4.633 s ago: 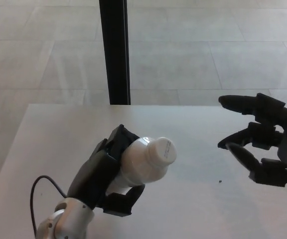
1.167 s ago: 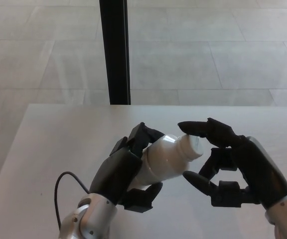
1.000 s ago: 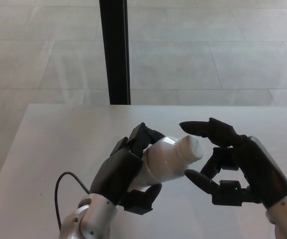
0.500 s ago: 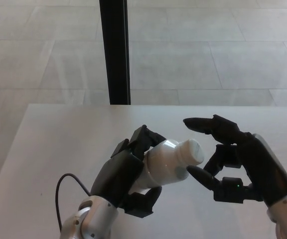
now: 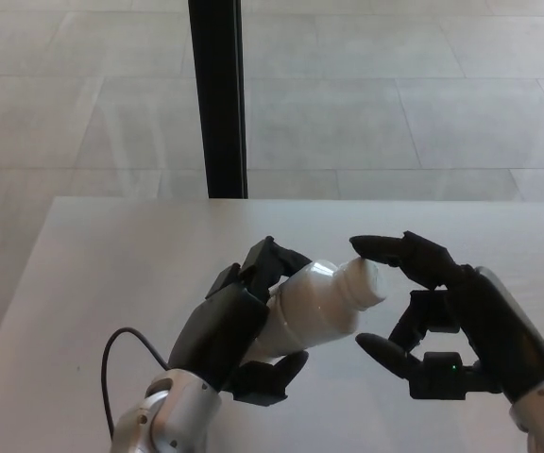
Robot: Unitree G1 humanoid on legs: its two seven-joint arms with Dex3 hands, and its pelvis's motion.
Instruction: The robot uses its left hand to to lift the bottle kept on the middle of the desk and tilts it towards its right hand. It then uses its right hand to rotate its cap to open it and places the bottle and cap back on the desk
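Observation:
My left hand [image 5: 239, 330] is shut on the white bottle [image 5: 314, 307], holding it above the desk and tilted with its neck pointing right. The white cap [image 5: 366, 279] is on the bottle's end. My right hand [image 5: 442, 316] sits right at the cap: its upper fingers [image 5: 385, 249] rest over the top of the cap, and the thumb [image 5: 381, 351] curls below it, a little clear of the bottle. The hand's fingers are spread around the cap, not clamped on it.
The pale desk [image 5: 111, 255] fills the lower part of the head view, with its far edge at the top. A black post [image 5: 217, 94] stands behind the desk on the tiled floor. A black cable [image 5: 121, 354] loops by my left wrist.
My right hand came in from the far right to the cap. Over the last second its upper fingers dropped onto the cap's top; the bottle tipped slightly upward.

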